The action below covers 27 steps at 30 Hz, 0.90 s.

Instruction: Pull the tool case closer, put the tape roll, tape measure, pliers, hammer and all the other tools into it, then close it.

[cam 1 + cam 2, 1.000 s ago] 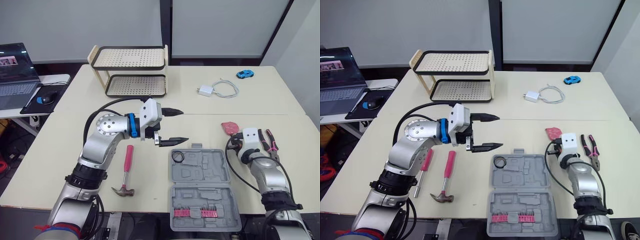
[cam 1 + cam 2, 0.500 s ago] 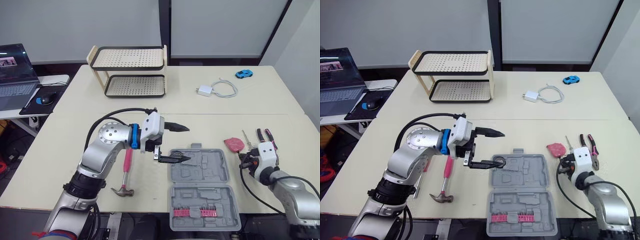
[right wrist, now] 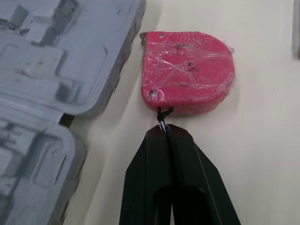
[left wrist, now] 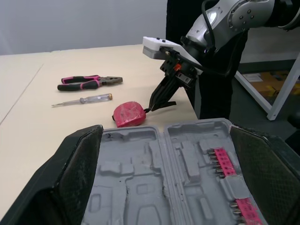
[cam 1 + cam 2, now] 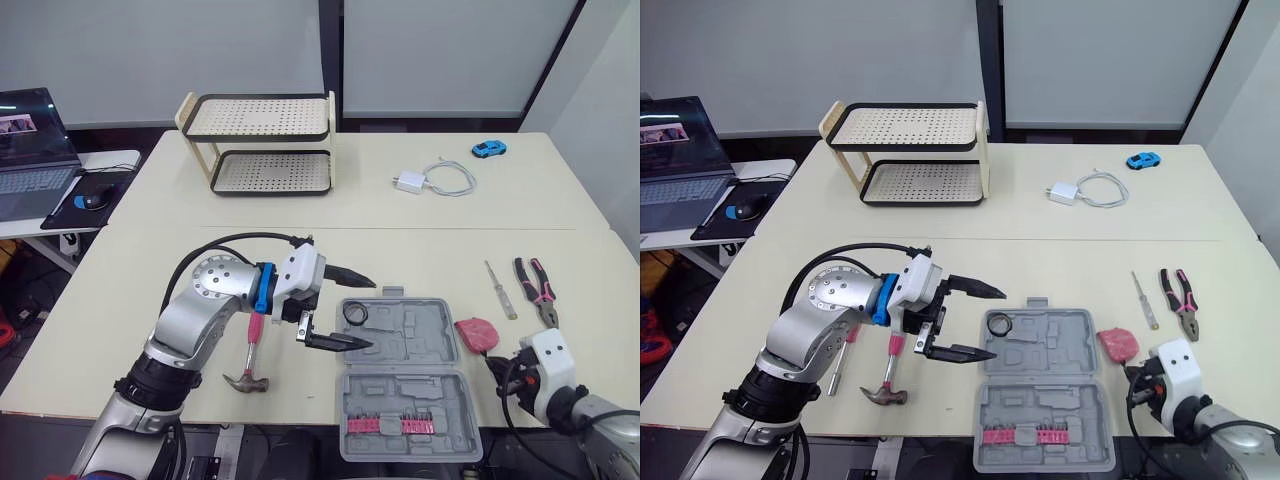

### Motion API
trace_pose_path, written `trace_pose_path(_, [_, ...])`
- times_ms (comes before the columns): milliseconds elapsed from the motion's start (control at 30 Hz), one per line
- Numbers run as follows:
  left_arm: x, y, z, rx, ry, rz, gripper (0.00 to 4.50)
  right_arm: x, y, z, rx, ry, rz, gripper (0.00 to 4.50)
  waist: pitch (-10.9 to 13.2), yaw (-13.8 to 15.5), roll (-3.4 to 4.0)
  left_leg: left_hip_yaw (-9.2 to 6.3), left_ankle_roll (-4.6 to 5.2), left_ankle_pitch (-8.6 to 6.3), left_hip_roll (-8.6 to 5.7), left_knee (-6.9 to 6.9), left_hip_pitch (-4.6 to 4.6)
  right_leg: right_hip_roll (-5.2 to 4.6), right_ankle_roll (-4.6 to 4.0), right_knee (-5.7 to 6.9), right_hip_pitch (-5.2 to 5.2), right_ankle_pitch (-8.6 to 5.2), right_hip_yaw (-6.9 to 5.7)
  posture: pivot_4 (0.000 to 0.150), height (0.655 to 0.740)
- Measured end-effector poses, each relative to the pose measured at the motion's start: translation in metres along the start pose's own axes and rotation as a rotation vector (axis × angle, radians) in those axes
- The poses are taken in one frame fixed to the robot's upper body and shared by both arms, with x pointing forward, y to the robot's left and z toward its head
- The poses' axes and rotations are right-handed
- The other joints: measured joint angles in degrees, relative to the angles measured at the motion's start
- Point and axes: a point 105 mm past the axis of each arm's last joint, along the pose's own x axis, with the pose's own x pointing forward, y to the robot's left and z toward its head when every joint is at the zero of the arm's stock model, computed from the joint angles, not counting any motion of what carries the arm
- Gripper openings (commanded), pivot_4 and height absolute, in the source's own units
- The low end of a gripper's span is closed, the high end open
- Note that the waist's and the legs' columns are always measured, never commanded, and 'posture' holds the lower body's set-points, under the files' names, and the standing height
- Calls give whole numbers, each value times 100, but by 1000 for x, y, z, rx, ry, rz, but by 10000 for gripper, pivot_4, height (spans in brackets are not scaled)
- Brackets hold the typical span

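The grey tool case (image 5: 420, 345) lies open near the table's front edge, with a black tape roll (image 5: 353, 314) in its far left corner and a row of pink bits (image 5: 385, 425) in the near half. My left gripper (image 5: 370, 314) is open at the case's left side, and its fingers (image 4: 75, 173) hang well above the case's left edge. The pink tape measure (image 3: 187, 70) lies just right of the case. My right gripper (image 3: 165, 132) is shut on its black strap. The hammer (image 5: 250, 350) lies under my left arm. Pliers (image 5: 535, 285) and a screwdriver (image 5: 497, 289) lie further right.
A pink-handled screwdriver (image 5: 843, 345) lies left of the hammer. A two-tier shelf rack (image 5: 262, 140), a white charger with cable (image 5: 430, 180) and a blue toy car (image 5: 489, 148) stand at the back. A laptop (image 5: 30, 150) sits on a side table to the left.
My right gripper has drawn the tape measure by its strap toward the front edge, beside the case. The left gripper has dropped slightly toward the case's left side.
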Motion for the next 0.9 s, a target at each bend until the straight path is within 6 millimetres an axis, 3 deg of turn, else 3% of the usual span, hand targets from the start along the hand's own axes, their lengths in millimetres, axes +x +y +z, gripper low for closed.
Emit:
trace_pose_path(200, [0, -7, -2, -13, 7, -19, 45000, -18, 12, -13, 18, 44, 27, 410, 0, 11, 0, -1, 2, -1, -1, -1, 0, 0, 0, -3, 1, 0, 0, 1500, 7400])
trace_pose_path(567, [6, -19, 0, -32, -11, -56, 45000, -34, 25, -38, 62, 133, 67, 410, 0, 18, 1, -5, 3, -2, 0, -4, 1, 0, 1, -4, 3, -1, -3, 1500, 7400])
trace_pose_path(900, [8, -22, 1, -42, -9, -54, 45000, -39, 33, -39, 53, 140, 85, 410, 0, 29, 0, -5, 3, -2, 0, -3, 0, 0, 1, -4, 4, -1, -3, 1500, 7400])
